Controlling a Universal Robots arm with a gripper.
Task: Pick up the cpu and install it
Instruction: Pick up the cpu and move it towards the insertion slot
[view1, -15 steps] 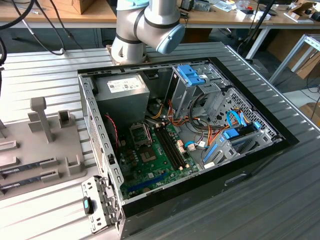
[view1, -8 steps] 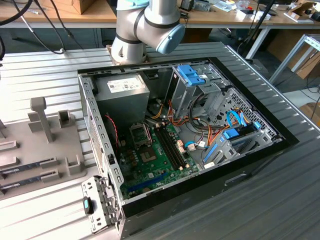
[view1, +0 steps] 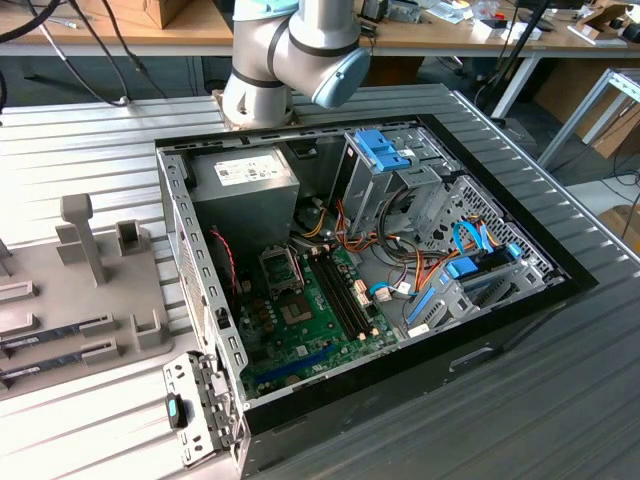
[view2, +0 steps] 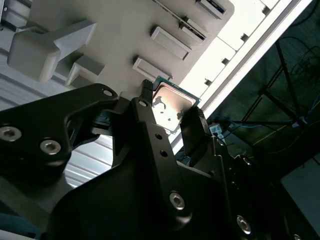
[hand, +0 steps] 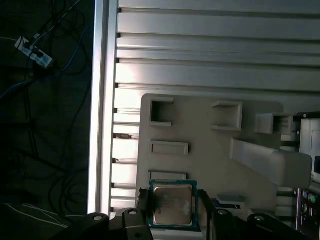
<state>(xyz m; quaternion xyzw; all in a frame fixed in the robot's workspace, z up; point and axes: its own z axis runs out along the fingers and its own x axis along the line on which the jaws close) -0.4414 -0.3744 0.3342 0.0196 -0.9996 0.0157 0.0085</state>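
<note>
The cpu (view2: 172, 107) is lying flat between the gripper (hand: 173, 201) fingers, which are clamping two opposite edges. That hold is likely keeping its underside clear. It is hovering over the grey parts tray (hand: 210, 150) — apart from the open computer case (view1: 560, 275).
</note>
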